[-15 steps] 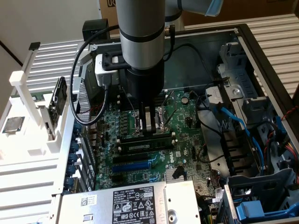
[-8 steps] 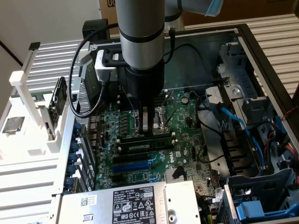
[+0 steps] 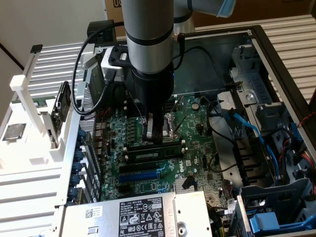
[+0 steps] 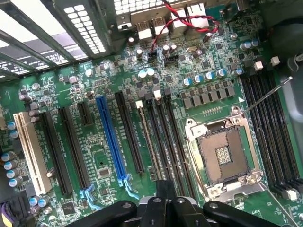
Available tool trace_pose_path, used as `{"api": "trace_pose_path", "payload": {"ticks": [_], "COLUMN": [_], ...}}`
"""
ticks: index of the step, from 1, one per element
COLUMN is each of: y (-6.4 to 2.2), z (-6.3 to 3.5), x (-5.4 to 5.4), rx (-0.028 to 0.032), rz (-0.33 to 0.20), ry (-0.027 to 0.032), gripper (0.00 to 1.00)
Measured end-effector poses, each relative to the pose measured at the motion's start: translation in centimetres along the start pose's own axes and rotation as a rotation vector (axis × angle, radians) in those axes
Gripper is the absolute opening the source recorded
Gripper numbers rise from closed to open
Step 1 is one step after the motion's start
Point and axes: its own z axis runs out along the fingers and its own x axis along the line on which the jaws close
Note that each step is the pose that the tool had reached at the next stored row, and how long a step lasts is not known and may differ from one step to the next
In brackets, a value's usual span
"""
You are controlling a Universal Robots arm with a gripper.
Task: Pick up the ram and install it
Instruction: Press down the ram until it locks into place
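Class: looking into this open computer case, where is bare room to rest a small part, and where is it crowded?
Bare: the white ribbed surface beside the case and the power supply's labelled top. Crowded: the motherboard around the claw, and the cabled bay.

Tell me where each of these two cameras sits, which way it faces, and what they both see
Exterior view: off the arm, above the open computer case, looking down at the motherboard; the arm and its gripper reach down over a ram stick in the memory slots.
Wrist view: on the wrist, facing down onto the board; the gripper's dark fingers show.
Shared: motherboard, CPU socket, blue slot, gripper.
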Motion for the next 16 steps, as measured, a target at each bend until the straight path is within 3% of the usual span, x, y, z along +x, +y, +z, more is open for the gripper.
{"api": "trace_pose_path", "payload": {"ticks": [12,16], "y": [0.0,0.0], "z": [-0.01,0.0], "x": [0.0,0.0], "rx": [0.0239,0.0285], "rz": [0.325,0.388], "ry": [-0.0024,-0.003], "gripper": [0.1,0.1]}}
